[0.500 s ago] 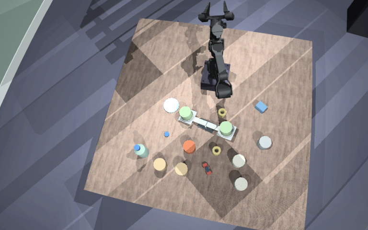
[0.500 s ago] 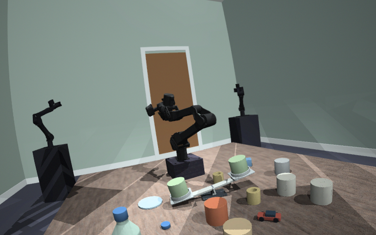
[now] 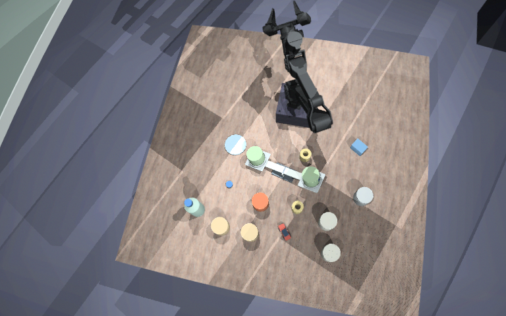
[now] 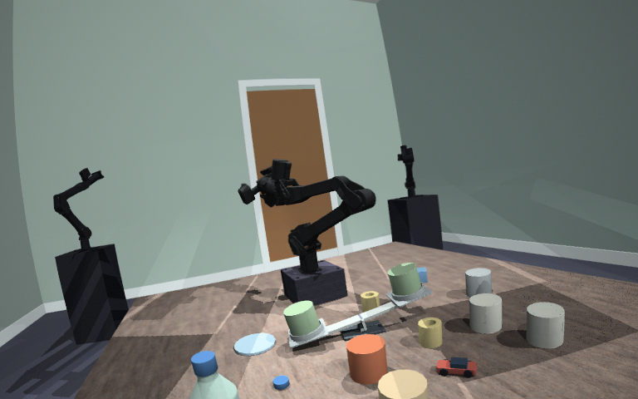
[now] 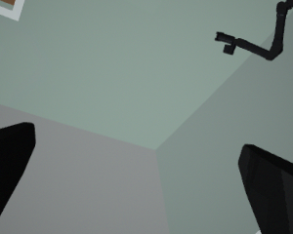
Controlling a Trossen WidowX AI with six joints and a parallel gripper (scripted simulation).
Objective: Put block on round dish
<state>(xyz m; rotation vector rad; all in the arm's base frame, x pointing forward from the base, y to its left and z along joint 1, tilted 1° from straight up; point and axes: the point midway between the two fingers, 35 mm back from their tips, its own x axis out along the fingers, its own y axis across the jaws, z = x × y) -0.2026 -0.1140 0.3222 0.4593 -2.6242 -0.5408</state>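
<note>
The round dish (image 3: 234, 145) (image 4: 254, 343) lies bare beside the lower cup (image 3: 255, 156) (image 4: 301, 318), whose end sinks probably because the block hides beneath; the fingers (image 3: 283, 10) spread wide, empty, pointing off the table (image 3: 193, 97) (image 4: 159, 321); the other cup (image 3: 310, 176) (image 4: 404, 280) rides high.

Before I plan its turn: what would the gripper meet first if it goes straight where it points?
The gripper looks free of nearby things; perhaps the wall far ahead, though depth is unclear.
</note>
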